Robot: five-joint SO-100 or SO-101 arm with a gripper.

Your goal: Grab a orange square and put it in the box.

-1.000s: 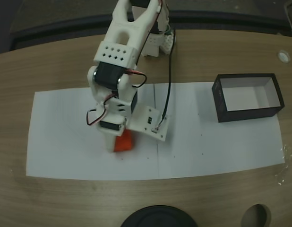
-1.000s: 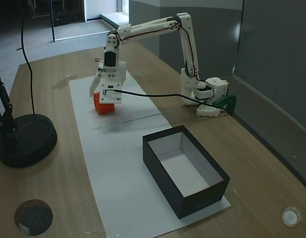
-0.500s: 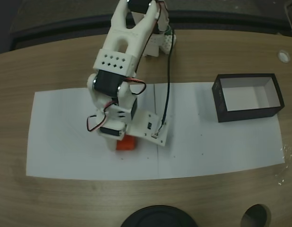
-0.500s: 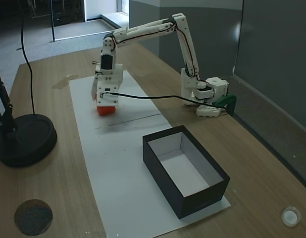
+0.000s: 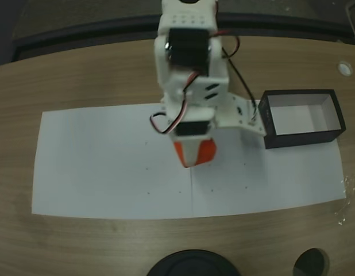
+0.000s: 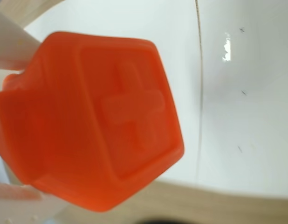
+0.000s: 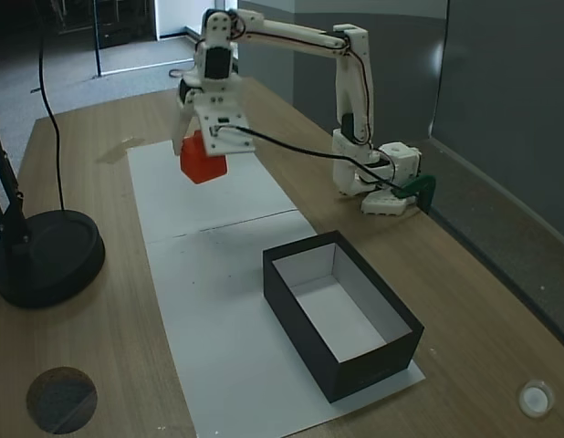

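**A:** ok so the pincer [image 7: 201, 155] is clamped on the orange square [image 7: 203, 161], white fingers on either side of it, and the block hangs in the air above the white paper [image 7: 218, 301]. In a fixed view from the side you can see clear air between the block and the sheet.

**B:** yep, same from above. The orange square [image 5: 196, 152] pokes out below the white arm [image 5: 189, 69], over the middle of the paper [image 5: 97, 167], right by the seam where the two sheets meet. The box [image 5: 332, 112] sits to its right in that view, apart from the block, at the paper's right end.

**A:** wrist view is basically all block lol. The orange square [image 6: 92, 116] is tilted, with a raised plus sign on the face toward the camera. White finger [image 6: 11, 44] at the left edge touching it. Paper [image 6: 246, 116] behind, strip of wooden surface [image 6: 204, 205] along the bottom.

**B:** box [image 7: 355, 365] is open-topped, black outside, white inside, nothing in it that I can see. It sits on the near end of the paper in the side view, well apart from the pincer.

**A:** other stuff: a black round base [image 7: 45, 260] at the left of the wooden surface [image 7: 483, 301], and the arm's mount [image 7: 378, 178] on the far side.
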